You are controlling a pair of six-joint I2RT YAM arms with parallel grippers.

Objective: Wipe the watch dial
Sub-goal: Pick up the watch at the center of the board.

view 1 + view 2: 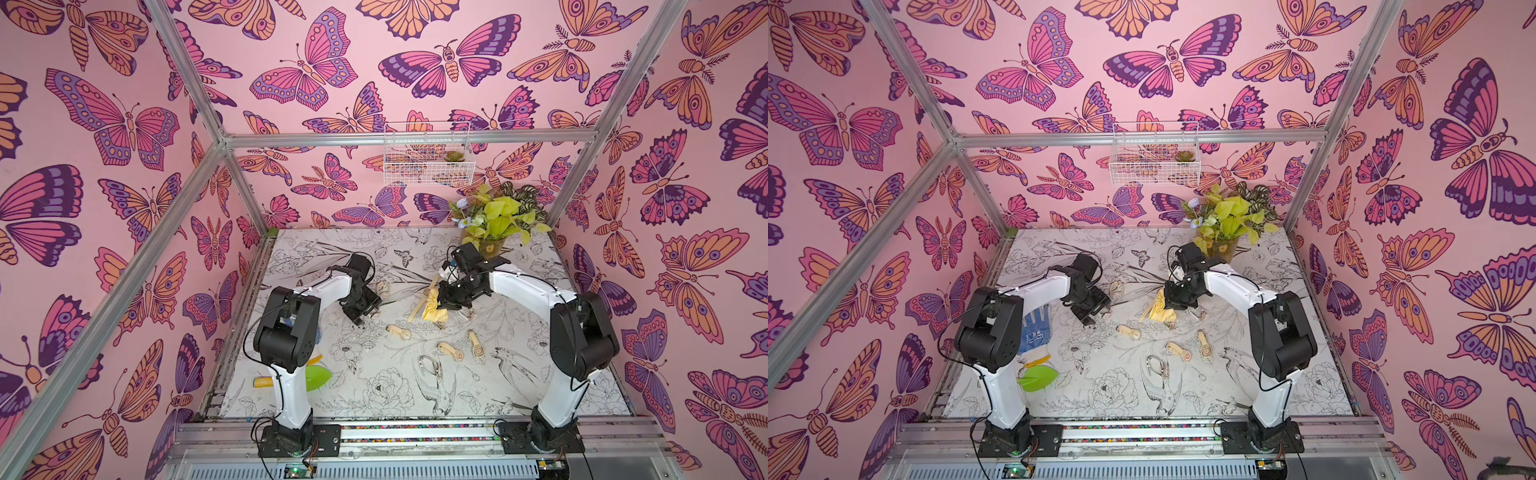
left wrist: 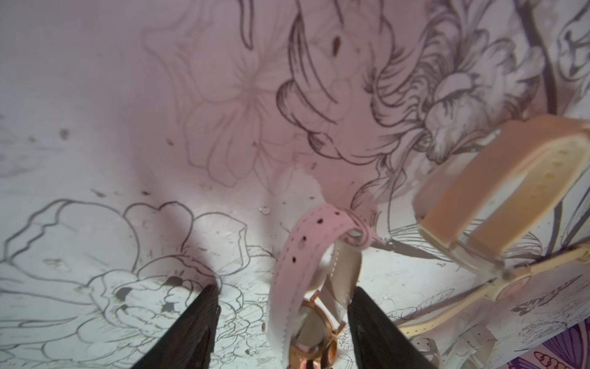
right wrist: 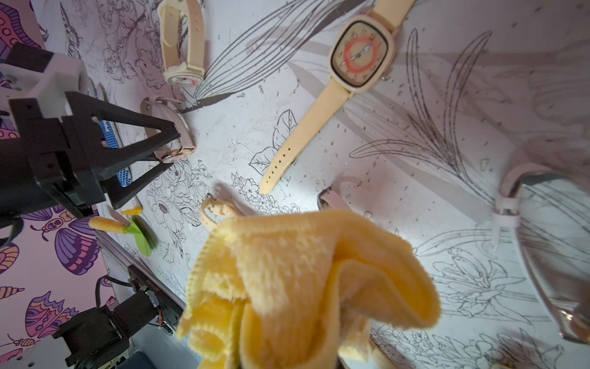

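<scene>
Pink-strapped watch (image 2: 314, 332) standing on edge apart from the square cream watch (image 3: 359, 52), strap loop running lengthwise away from the wrist, left gripper (image 2: 284, 289) low over the table (image 2: 95, 159) — fingers (image 2: 191, 326) spread either side of it — right gripper (image 1: 448, 306) angled down beside the cream watch, clamped on bunched yellow cloth (image 3: 303, 281).

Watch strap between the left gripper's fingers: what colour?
Pale pink, with punched holes. The watch strap shows best in the left wrist view.
</scene>
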